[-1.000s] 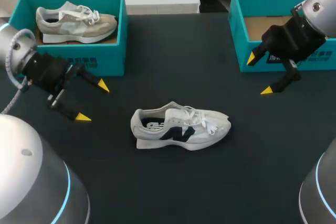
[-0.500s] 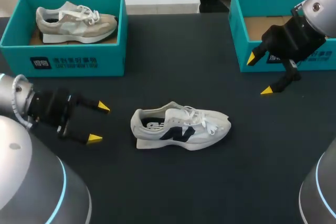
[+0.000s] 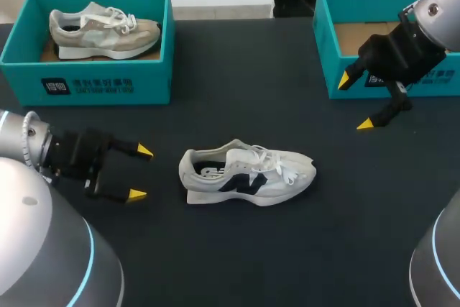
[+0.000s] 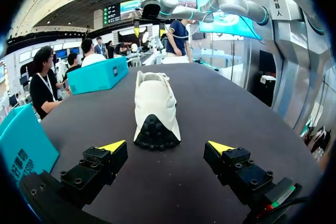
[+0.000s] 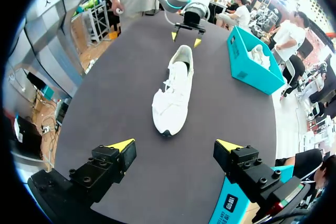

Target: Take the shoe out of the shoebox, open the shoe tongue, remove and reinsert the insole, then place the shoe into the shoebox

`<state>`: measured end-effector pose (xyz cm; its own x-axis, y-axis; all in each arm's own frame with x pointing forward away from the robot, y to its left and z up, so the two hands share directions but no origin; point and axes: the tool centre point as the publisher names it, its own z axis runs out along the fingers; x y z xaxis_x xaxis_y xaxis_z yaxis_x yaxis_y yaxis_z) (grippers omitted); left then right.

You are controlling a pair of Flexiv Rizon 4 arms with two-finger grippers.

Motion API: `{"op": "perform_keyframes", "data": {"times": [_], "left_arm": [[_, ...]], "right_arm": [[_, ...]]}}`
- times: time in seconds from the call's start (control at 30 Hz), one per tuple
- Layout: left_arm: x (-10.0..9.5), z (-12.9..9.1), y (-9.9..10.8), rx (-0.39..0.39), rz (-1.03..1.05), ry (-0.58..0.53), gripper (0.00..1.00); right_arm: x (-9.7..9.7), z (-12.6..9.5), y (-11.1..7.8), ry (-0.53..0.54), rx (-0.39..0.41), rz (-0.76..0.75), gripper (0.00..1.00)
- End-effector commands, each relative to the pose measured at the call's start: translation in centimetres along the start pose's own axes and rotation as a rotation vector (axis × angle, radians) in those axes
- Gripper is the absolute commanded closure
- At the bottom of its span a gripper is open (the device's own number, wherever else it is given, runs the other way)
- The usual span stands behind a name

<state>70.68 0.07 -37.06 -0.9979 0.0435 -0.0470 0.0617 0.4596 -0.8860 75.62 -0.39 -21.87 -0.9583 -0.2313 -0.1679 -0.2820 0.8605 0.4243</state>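
A white shoe [image 3: 246, 172] with a dark side logo lies on its sole in the middle of the black table, toe to the right. My left gripper [image 3: 139, 172] stands open just left of its heel, low over the table; in the left wrist view the shoe's heel [image 4: 154, 109] lies straight ahead of the left gripper [image 4: 166, 148]. My right gripper [image 3: 354, 101] hangs open in front of the right teal shoebox [image 3: 327, 48], whose cardboard floor shows bare. From the right wrist the shoe's toe [image 5: 174, 96] points toward the right gripper [image 5: 175, 148]; the left gripper [image 5: 185, 36] shows beyond the heel.
A second teal box [image 3: 104, 80] at the back left holds a beige shoe [image 3: 103, 30]. That box [image 5: 254, 66] also appears beside the white shoe in the right wrist view. Bare black tabletop surrounds the white shoe.
My left gripper has come down low over the table, just left of the shoe's heel. The right arm and the shoe have stayed put.
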Motion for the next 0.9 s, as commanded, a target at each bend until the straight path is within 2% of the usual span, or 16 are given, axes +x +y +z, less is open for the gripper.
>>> {"op": "perform_keyframes", "data": {"times": [0.03, 0.17, 0.27, 0.47, 0.9], "left_arm": [[0.1, 0.7, 0.0, 0.025, -0.020, -0.016, 0.00], [0.3, 3.2, -0.3, 0.058, -0.040, -0.041, 0.00], [0.2, 4.7, -0.5, 0.048, -0.043, -0.054, 0.00], [-0.9, 6.1, -0.5, 0.074, -0.067, -0.103, 0.00], [-2.3, 10.0, -1.1, 0.079, -0.063, -0.117, 0.00]], "right_arm": [[-0.1, 0.1, 0.0, 0.002, 0.003, 0.001, 0.00], [-0.1, 0.1, 0.0, 0.002, 0.003, 0.001, 0.00], [-0.1, 0.1, 0.0, 0.002, 0.003, 0.001, 0.00], [-0.1, 0.1, 0.0, 0.002, 0.003, 0.001, 0.00], [-0.1, 0.1, 0.0, 0.002, 0.003, 0.001, 0.00]]}}
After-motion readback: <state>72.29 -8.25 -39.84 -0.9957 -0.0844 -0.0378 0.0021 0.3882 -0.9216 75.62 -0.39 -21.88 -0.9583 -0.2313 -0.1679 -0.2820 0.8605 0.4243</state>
